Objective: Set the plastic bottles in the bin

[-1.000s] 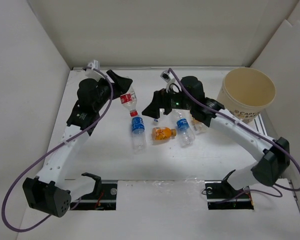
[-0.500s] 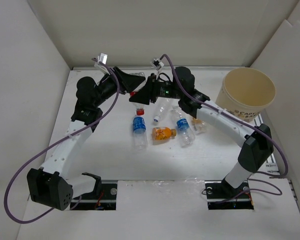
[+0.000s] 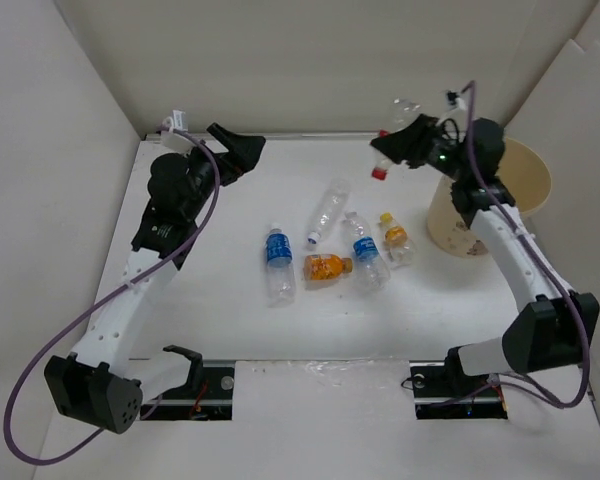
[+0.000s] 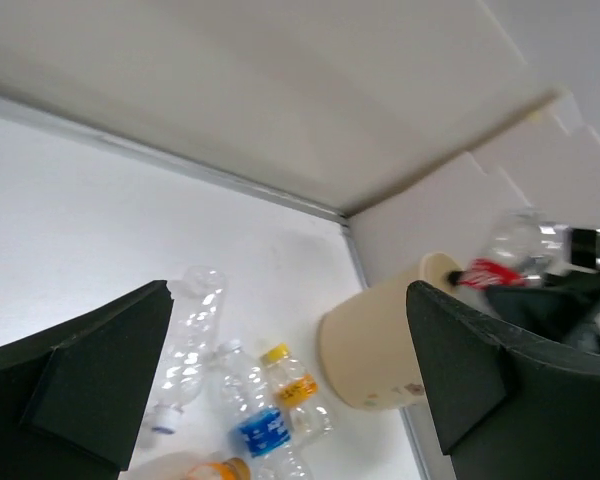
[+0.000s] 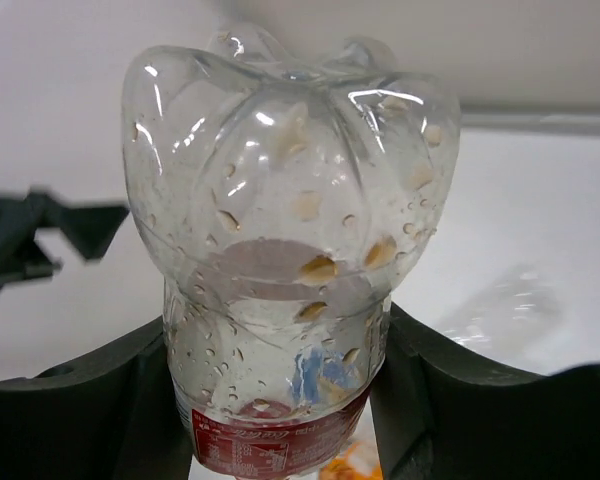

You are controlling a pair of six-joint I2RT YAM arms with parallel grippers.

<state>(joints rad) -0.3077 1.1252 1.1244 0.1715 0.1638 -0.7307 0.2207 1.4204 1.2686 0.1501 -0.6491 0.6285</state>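
My right gripper [image 3: 393, 150] is shut on a red-labelled plastic bottle [image 3: 391, 140], held in the air cap-down just left of the tan bin [image 3: 452, 226]. In the right wrist view the bottle [image 5: 280, 280] fills the space between both fingers [image 5: 450, 400]. Five more bottles lie mid-table: a blue-labelled one [image 3: 276, 261], a plain clear one [image 3: 328, 210], a second blue-labelled one [image 3: 365, 251], an orange-filled one [image 3: 325, 267] and a yellow-capped one [image 3: 395, 238]. My left gripper [image 3: 236, 150] is open and empty at the back left, above the table.
White walls enclose the table at the back and both sides. The bin [image 4: 380, 345] stands in the far right corner against the wall. My right arm [image 3: 510, 250] crosses in front of the bin.
The red-labelled bottle passed from the left gripper to the right one. The right gripper carried it right, up beside the bin. The left gripper opened and drew back left.
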